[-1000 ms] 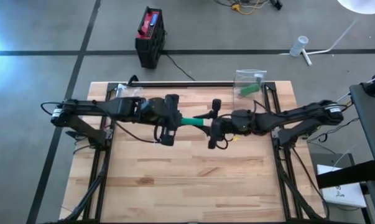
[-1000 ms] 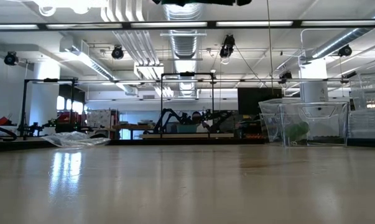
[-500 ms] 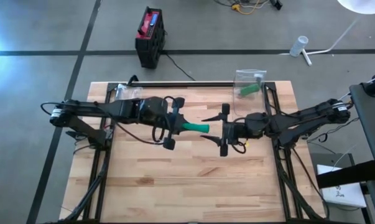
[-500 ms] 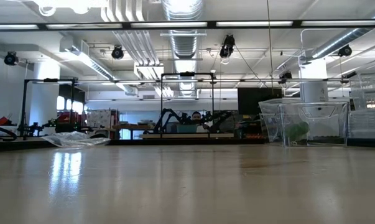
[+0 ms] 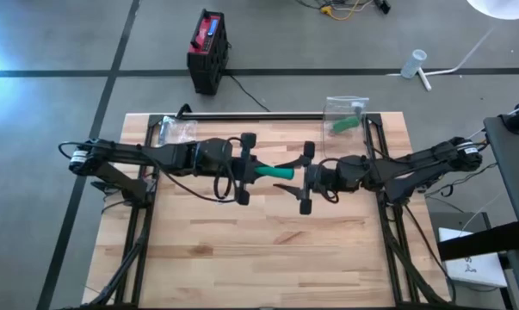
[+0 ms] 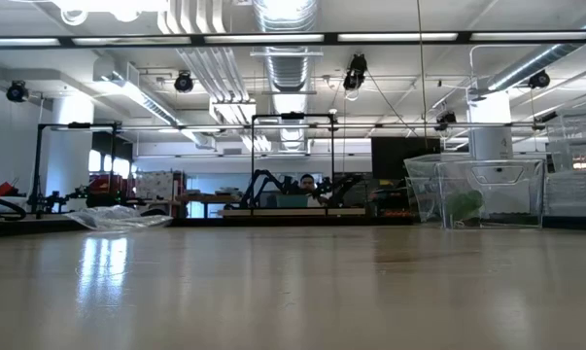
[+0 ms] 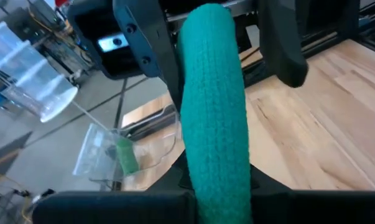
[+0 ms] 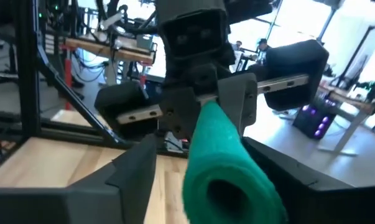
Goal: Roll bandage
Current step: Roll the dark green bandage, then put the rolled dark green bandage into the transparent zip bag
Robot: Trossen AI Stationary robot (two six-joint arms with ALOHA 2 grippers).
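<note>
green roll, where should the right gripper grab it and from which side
Probably the free end of the green roll, coming straight along its axis from the right. The left gripper is shut on the other end and holds it level above the table. The right gripper already faces that end, fingers open either side, so closing across its width looks simplest.

A teal-green knitted bandage roll (image 5: pixel 274 172) is showing against black grippers; the table (image 5: pixel 268 250) is showing pale wood planks, clear box (image 5: pixel 345 114) glinting.
</note>
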